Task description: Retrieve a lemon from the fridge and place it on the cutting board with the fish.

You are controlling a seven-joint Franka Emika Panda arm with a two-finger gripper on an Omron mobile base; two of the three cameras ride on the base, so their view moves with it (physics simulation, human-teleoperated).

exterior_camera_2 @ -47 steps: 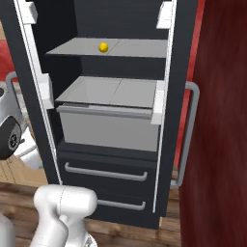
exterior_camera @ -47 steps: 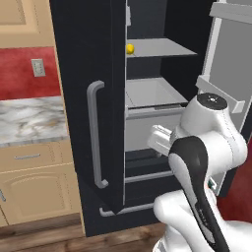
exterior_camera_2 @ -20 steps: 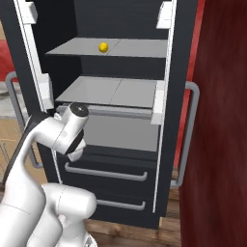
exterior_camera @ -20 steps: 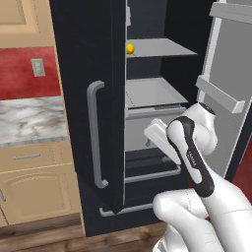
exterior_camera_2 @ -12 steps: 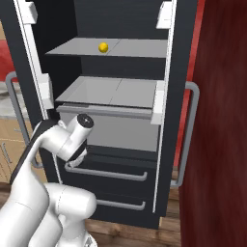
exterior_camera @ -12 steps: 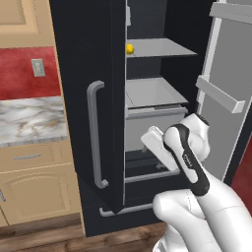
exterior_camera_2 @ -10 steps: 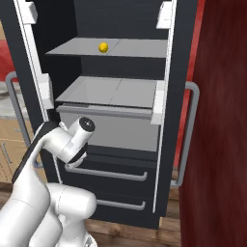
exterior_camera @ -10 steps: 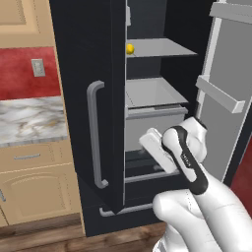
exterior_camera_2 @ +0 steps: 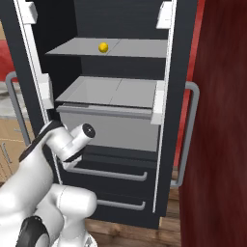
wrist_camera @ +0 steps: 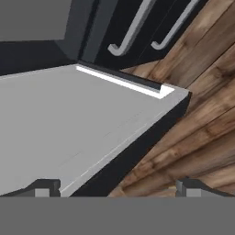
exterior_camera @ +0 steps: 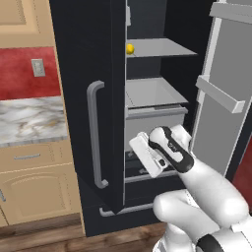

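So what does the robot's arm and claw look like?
The arm is smooth, glossy white with rounded, chunky segments and dark, nearly black bands at the joints. One round joint cap has a small dark circle. The hand is a white boxy block. The claw ends in two small dark grey fingertips. No loose cables show.

The open fridge [exterior_camera: 147, 98] is viewed from behind the arm at left and right, forward and slightly downward; its shelves and lemon [exterior_camera: 130, 48] are shared. From the hand, the grey door [wrist_camera: 69, 128] and wooden floor [wrist_camera: 197, 114] are seen closely.
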